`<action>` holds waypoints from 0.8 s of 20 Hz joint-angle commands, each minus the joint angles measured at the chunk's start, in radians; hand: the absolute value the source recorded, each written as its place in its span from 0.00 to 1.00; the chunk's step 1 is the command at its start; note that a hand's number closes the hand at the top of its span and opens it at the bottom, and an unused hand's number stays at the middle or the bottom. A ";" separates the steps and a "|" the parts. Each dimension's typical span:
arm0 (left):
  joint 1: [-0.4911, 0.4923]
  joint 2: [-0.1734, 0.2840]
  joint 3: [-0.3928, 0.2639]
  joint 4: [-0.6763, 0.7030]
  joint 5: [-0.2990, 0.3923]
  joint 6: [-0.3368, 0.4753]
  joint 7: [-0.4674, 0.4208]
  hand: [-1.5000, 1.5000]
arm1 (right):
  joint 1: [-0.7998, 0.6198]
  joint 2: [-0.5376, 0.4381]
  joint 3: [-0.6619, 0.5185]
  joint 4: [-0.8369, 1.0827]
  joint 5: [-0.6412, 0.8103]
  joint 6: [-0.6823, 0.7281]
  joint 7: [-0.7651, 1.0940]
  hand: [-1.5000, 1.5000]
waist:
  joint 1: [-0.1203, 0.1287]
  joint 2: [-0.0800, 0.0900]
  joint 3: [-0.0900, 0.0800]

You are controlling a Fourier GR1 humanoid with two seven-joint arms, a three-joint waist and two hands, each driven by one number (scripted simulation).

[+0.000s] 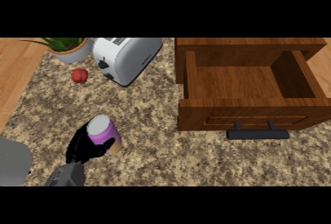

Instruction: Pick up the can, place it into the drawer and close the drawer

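Observation:
A purple can (pixel 103 134) with a grey lid is at the lower left of the head view, over the speckled counter (pixel 161 148). My left hand (pixel 81 146) is shut on it, fingers round its left side and thumb across its near side. I cannot tell whether the can rests on the counter or hangs above it. The wooden drawer (pixel 252 114) stands pulled open at the right, nothing showing on its floor (pixel 236 83). Its dark handle (pixel 257 134) faces me. The can is well left of the drawer's front. My right hand does not show.
A white toaster (pixel 126 57) stands at the back, left of the drawer. A potted plant (pixel 68 47) and a small red pepper (pixel 79 75) lie further left. A grey rounded shape (pixel 13 162) fills the lower left corner. Bare wood (pixel 16 74) borders the left side.

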 commanded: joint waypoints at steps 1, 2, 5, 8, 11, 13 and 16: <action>0.016 0.004 -0.015 -0.042 0.021 -0.074 -0.026 1.00 | 0.099 0.021 0.106 -0.066 0.024 -0.055 -0.041 0.00 | -0.002 -0.001 0.000; -0.004 -0.049 -0.044 -0.088 0.009 -0.014 0.011 1.00 | 0.074 0.021 0.072 -0.053 0.013 -0.041 -0.039 0.00 | 0.000 -0.002 0.001; -0.002 -0.028 -0.053 -0.181 0.050 -0.067 0.079 1.00 | 0.032 0.022 0.042 -0.058 0.017 -0.048 0.008 0.00 | 0.005 -0.002 0.001; 0.002 -0.038 -0.054 -0.249 0.063 -0.028 0.083 1.00 | -0.001 0.018 0.015 0.012 0.023 -0.004 -0.018 0.00 | 0.005 -0.001 0.001; 0.007 -0.093 -0.031 -0.340 0.075 0.139 0.128 1.00 | 0.105 0.022 0.060 -0.009 0.012 -0.026 -0.074 0.00 | 0.000 -0.004 0.001; -0.011 -0.085 0.018 -0.294 0.094 0.171 0.085 1.00 | 0.121 0.022 0.005 -0.083 -0.065 -0.016 -0.013 0.00 | -0.006 -0.002 0.000; 0.001 -0.095 -0.167 -0.432 0.149 0.331 0.131 1.00 | 0.042 0.022 0.024 -0.060 -0.012 -0.045 0.004 0.00 | 0.003 -0.003 0.001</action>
